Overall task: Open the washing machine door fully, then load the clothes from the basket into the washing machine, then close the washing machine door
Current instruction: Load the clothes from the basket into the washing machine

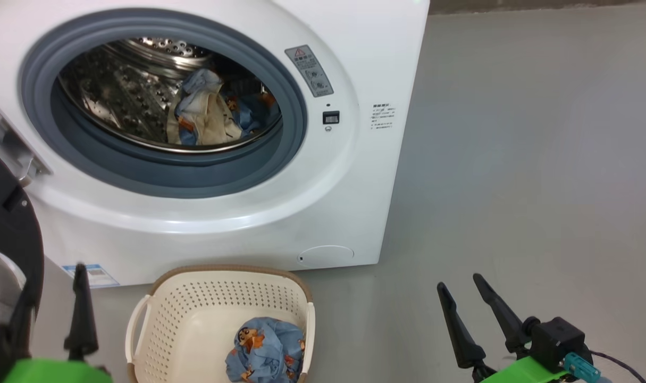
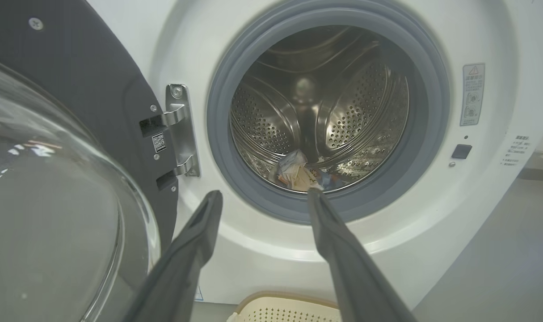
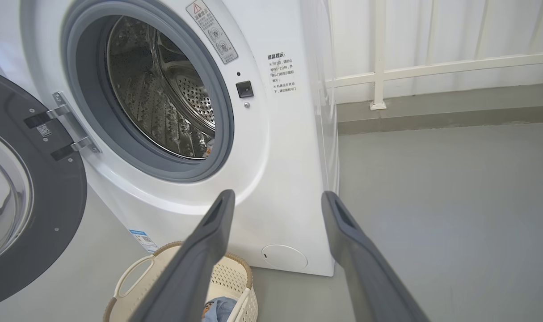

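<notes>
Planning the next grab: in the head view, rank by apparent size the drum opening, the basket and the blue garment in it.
1. drum opening
2. basket, though it sits nearer the camera
3. blue garment

right gripper [image 3: 278, 194]: fingers spread, empty | washing machine door [image 3: 61, 201]: swung open | basket [image 3: 235, 279]: on floor, touching washing machine [image 3: 293, 170] front, clothes [image 3: 220, 307] inside

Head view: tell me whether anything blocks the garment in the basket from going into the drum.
Nothing visible does. The blue garment lies in the basket below the drum mouth; the washing machine door is swung aside to the left, and the clothes already loaded lie low inside.
</notes>
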You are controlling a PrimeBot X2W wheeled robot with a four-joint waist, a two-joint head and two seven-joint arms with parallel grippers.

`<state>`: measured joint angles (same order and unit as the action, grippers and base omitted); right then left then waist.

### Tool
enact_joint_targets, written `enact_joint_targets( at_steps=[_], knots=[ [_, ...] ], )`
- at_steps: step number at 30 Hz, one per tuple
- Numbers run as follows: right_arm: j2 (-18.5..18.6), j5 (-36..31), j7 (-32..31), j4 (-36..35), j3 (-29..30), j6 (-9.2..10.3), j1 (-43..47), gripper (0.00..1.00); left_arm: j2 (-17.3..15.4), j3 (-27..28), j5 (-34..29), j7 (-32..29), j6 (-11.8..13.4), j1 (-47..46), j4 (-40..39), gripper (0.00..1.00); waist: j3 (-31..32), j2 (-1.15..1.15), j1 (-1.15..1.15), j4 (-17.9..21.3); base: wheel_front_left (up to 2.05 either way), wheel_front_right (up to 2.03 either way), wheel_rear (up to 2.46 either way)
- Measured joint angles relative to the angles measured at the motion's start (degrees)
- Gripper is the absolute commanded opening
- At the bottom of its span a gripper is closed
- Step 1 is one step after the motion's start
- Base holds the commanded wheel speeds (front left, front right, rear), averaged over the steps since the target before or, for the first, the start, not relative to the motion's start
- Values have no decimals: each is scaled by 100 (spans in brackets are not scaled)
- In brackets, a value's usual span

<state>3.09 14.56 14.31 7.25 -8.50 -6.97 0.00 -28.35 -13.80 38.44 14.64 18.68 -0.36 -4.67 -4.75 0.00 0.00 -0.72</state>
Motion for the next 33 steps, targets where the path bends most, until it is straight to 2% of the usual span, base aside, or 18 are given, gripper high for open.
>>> enact_joint_targets(
  at_steps=[4, 12, 22, 33],
  knots=[
    [-1, -1, 0, -23, 14, 0, 61, 100, 127, 187, -156, -1, -38, 479, -177, 100, 75, 0, 0, 22, 0, 0, 0],
    [-11, -40, 0, -75, 20, 0, 141, 100, 486, 378, -458, -1, -445, 1082, -196, 100, 121, 0, 0, 46, 0, 0, 0],
    [-13, -46, 0, -80, 37, 0, 147, 100, 927, 693, -777, -1, -694, 1392, -7, 100, 193, 0, 0, 77, 0, 0, 0],
    [-14, -47, 0, -78, 51, 0, 266, 100, 1134, 853, -1003, -1, -933, 1449, 110, 100, 234, 0, 0, 38, 0, 0, 0]
  ],
)
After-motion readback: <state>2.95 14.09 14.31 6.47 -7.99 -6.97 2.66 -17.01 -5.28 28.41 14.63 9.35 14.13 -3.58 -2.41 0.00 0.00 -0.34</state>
